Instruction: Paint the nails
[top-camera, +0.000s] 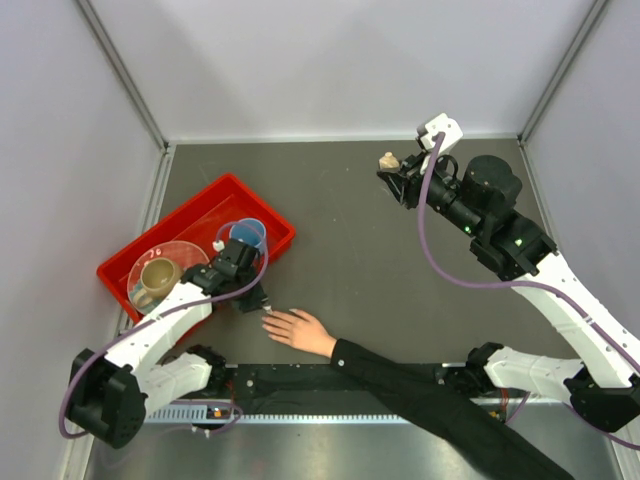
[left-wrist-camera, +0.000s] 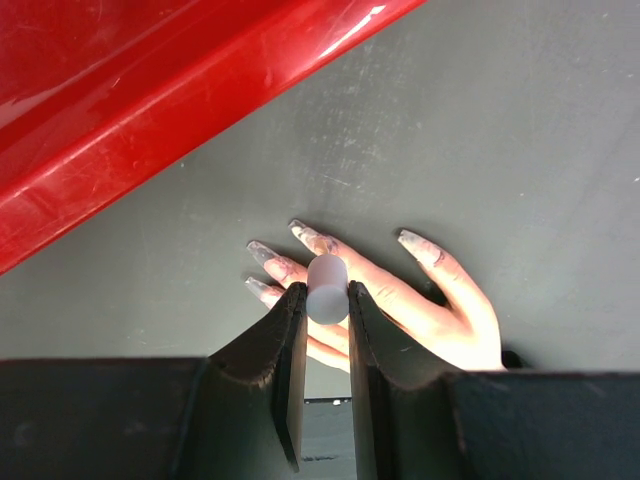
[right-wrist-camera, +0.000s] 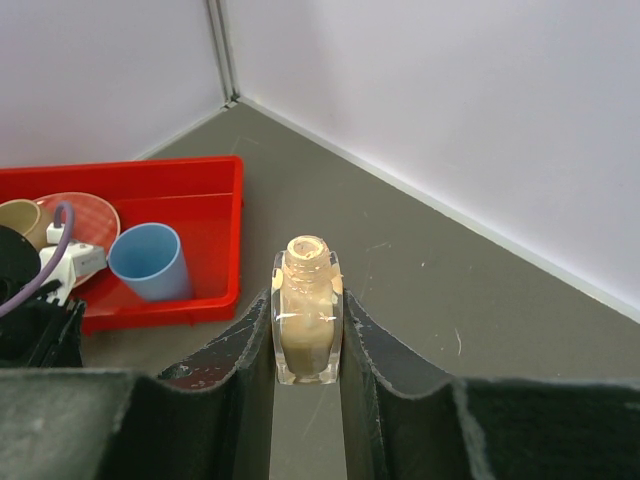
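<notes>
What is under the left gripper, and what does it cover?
The hand lies under the left gripper, flat on the table, fingers spread. Four nails show. The gripper holds a pale cylinder above the middle fingers. Its jaws hide one fingertip and whatever is below the cylinder.

The left arm (top-camera: 150, 340) lies low and reaches forward to the right. Its wrist tips the left gripper (left-wrist-camera: 327, 300) down toward the table, jaws pinched narrowly on a small whitish cylinder (left-wrist-camera: 326, 285). The right arm (top-camera: 560, 280) stretches far forward and inward, with the right gripper (right-wrist-camera: 307, 300) held roughly level and its jaws clamped on an uncapped polish bottle (right-wrist-camera: 306, 335).
</notes>
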